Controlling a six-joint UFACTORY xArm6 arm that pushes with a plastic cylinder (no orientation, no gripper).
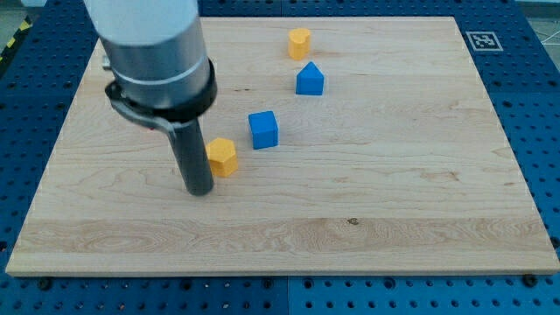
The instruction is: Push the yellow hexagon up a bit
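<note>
A yellow hexagon block (pixel 222 157) lies left of the board's middle. My tip (pixel 199 190) rests on the board just to the hexagon's lower left, touching or nearly touching its left side. A blue cube (pixel 263 129) sits just up and to the right of the hexagon. A blue house-shaped block (pixel 309 79) lies further up and right. A second yellow block (pixel 299 42), shape unclear, sits near the view's top.
The wooden board (pixel 420 201) lies on a blue perforated table. The arm's grey body (pixel 153 52) covers the board's upper left. A black-and-white marker (pixel 482 40) sits at the board's top right corner.
</note>
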